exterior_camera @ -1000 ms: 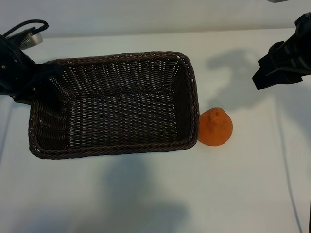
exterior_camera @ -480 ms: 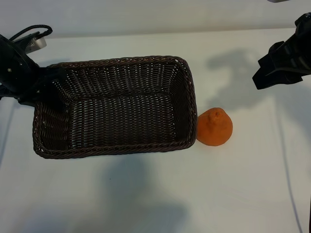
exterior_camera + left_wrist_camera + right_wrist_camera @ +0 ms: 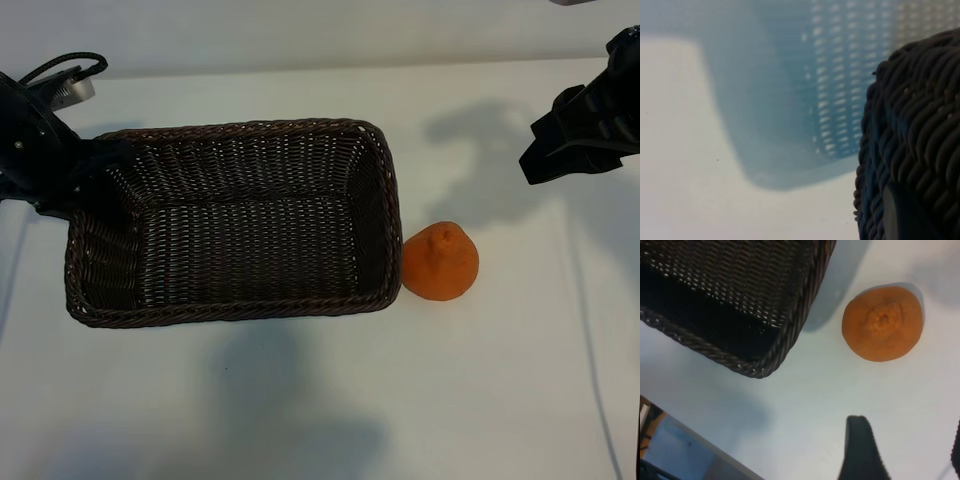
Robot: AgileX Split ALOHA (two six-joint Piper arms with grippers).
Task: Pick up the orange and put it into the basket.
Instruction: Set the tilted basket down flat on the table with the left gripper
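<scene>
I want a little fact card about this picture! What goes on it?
orange: on the white table, just outside the basket's right end, stem bump pointing up
basket: dark woven, nothing inside
left tool: at the basket's left end, closed on its rim
right tool: open, hanging above the table beyond the orange, holding nothing
job: orange not yet picked up

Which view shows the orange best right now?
The right wrist view: the orange appears whole and close, stem end facing the camera, clear of the basket. The exterior view shows it smaller, beside the basket's right end. The left wrist view misses it.
</scene>
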